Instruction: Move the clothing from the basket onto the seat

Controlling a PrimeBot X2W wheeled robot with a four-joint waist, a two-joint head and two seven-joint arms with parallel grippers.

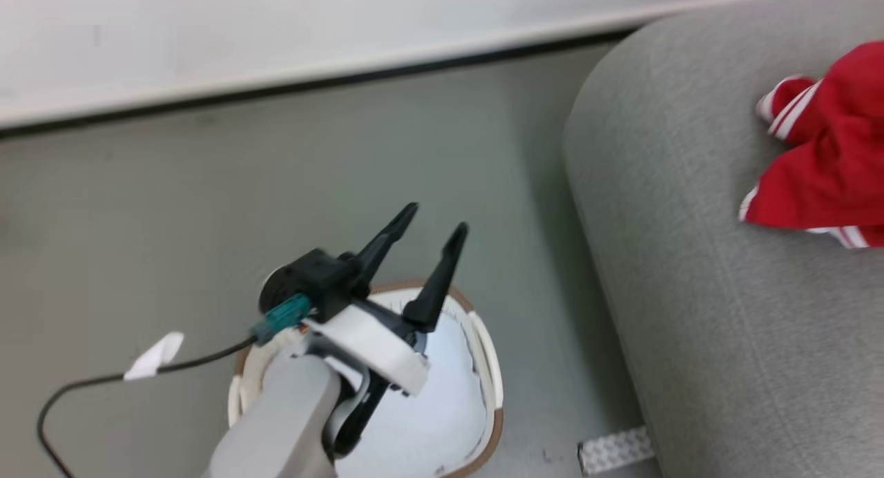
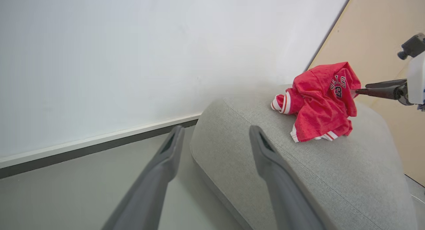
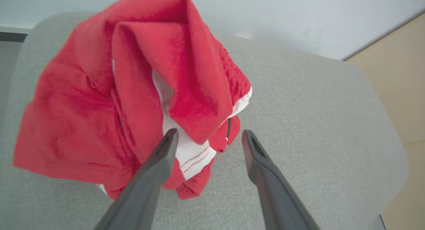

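Observation:
The clothing [image 2: 318,103], a red heap with white striped trim and black-and-white lettering, lies on the grey seat [image 2: 298,176]. In the head view the clothing [image 1: 825,167] sits at the right edge, on the seat [image 1: 725,291]. My right gripper [image 3: 210,133] is open, its left finger against the clothing [image 3: 132,90]; nothing is gripped. It reaches in from the right as the right gripper [image 2: 358,91], tips at the heap. My left gripper [image 1: 436,219] is open and empty above the basket [image 1: 492,367], which shows pale lining. The left gripper [image 2: 216,128] points at the seat's end.
A white wall with a dark baseboard [image 1: 311,84] runs behind the grey floor. A black cable with a white tag [image 1: 155,357] trails left of the basket. A textured white strip [image 1: 615,450] lies on the floor by the seat's base. A beige panel [image 2: 382,24] stands behind the seat.

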